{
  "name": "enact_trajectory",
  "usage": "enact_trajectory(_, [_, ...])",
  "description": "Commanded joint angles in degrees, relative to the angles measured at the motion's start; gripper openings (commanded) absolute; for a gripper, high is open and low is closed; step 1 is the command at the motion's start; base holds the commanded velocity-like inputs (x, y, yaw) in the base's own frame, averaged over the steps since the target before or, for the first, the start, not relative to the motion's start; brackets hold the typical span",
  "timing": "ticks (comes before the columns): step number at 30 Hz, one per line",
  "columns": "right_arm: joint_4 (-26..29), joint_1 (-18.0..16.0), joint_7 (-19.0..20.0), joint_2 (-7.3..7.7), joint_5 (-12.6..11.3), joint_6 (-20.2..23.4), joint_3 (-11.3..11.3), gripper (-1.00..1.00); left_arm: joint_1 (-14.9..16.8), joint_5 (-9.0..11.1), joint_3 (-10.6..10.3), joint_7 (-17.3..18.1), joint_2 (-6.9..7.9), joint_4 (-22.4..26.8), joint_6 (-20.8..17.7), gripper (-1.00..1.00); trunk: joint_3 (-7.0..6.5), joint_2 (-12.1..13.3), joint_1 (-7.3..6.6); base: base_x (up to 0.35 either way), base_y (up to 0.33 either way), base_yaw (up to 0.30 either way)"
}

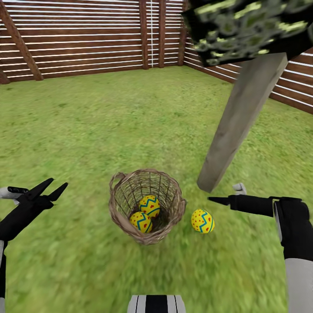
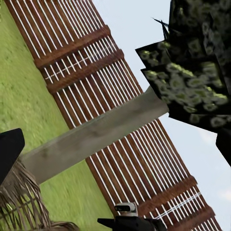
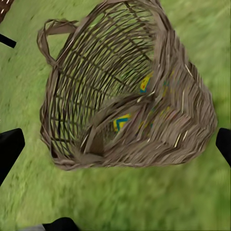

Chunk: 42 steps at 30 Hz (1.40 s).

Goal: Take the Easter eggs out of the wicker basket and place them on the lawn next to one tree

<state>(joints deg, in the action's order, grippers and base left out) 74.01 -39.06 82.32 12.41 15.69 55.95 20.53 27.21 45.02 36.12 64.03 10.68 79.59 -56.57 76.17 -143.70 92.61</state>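
Observation:
The wicker basket [image 1: 147, 208] stands upright on the lawn [image 1: 108, 121] in front of me. Two Easter eggs lie inside it, one [image 1: 149, 204] above the other [image 1: 141, 221]. A third egg [image 1: 202, 221] rests on the grass just right of the basket, near the foot of the tree's leaning grey trunk [image 1: 241, 117]. My right gripper [image 1: 224, 194] hovers open and empty above that egg; its wrist view faces the basket [image 3: 125, 91], with eggs [image 3: 122, 121] glimpsed through the weave. My left gripper [image 1: 58, 182] is open and empty, left of the basket.
A brown slatted fence [image 1: 87, 39] closes the garden at the back and right. The tree's dark foliage [image 1: 248, 26] hangs at upper right. The left wrist view takes in the trunk [image 2: 96, 134], the fence [image 2: 144, 163] and the basket rim [image 2: 19, 202].

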Motion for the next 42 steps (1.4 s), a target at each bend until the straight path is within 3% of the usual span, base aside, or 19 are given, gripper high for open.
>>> enact_trajectory(1, [0.09, -0.05, 0.56, -0.02, 0.59, 0.56, -0.09, 1.0, 0.03, 0.03, 0.01, 0.13, -0.02, -0.31, -0.29, 1.0, 0.04, -0.02, -0.01, 0.0, 0.287, 0.0])
enact_trajectory(6, [0.88, -0.1, 0.55, -0.01, 0.65, 0.81, -0.66, 1.0, 0.03, 0.07, 0.11, 0.13, -0.21, -2.97, 0.07, 1.0, 0.04, -0.02, -0.01, 0.0, 0.204, 0.0])
enact_trajectory(21, [0.96, -0.14, -0.85, -1.31, 0.37, 0.81, -1.94, 1.0, 0.03, -0.11, 0.01, -0.12, 0.55, -3.04, -0.43, 1.0, -3.28, 0.18, -0.4, 0.0, 0.005, 0.0])
enact_trajectory(30, [0.96, -0.14, -1.85, -5.97, 0.48, 0.31, -2.58, 1.0, 0.03, -0.2, -0.85, -0.22, 0.66, -3.04, -0.53, 1.0, -5.28, 0.3, -0.63, 0.0, 0.0, 0.0])
enact_trajectory(36, [0.95, -0.14, -13.58, -9.82, 0.52, -0.07, -8.06, 1.0, 0.03, -0.2, -0.87, -0.22, 0.6, -3.04, -0.47, 1.0, -6.61, 0.38, -0.78, 0.0, 0.0, 0.0])
enact_trajectory(42, [0.89, -0.14, -16.51, -11.18, 0.66, -0.22, -11.28, 1.0, 0.03, -0.2, -0.94, -0.22, 0.51, -3.04, -0.39, 1.0, -7.93, 0.52, -0.97, 0.0, 0.0, 0.0])
